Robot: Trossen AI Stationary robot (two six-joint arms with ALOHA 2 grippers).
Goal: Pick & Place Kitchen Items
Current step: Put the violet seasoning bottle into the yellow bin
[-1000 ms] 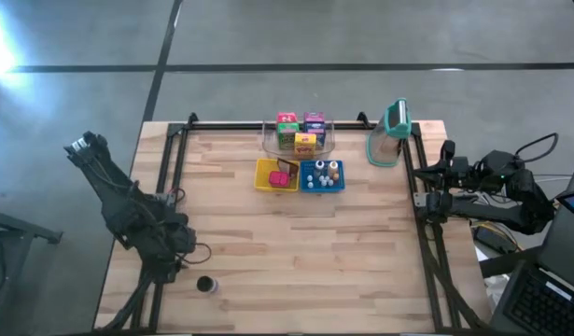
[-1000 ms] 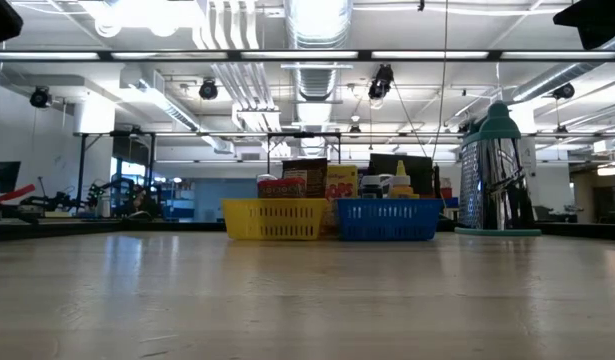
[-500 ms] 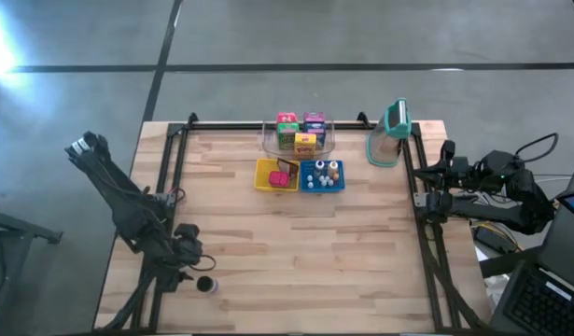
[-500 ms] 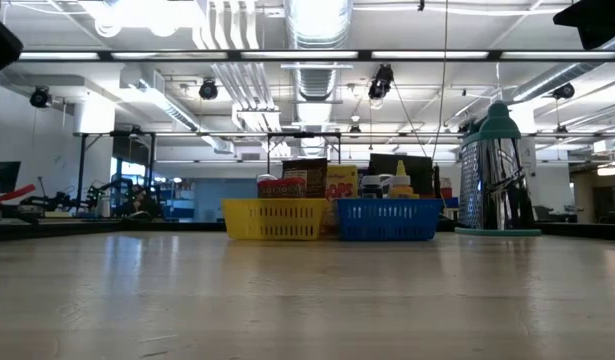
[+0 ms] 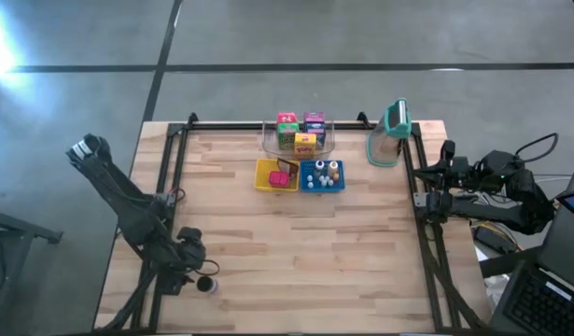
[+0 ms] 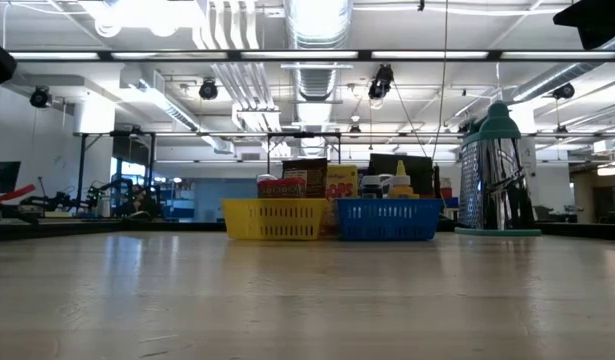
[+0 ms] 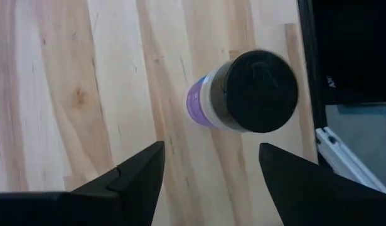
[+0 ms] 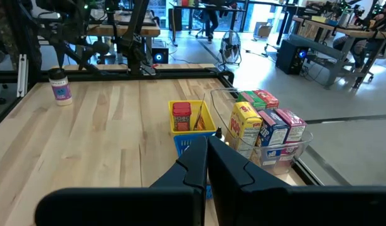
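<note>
Black-capped and purple-labelled, the small jar (image 7: 243, 94) stands upright near the desk's front left corner. Over the past second the left gripper (image 5: 195, 264) has swung down to hang closer beside it, fingers (image 7: 133, 179) spread wide and empty, the jar lying just ahead of the gap. That suggests the grasp is about to begin. The jar looks smooth, round and rigid against the pale wood planks. At the desk's right edge the right gripper (image 8: 207, 154) waits, closed on nothing.
</note>
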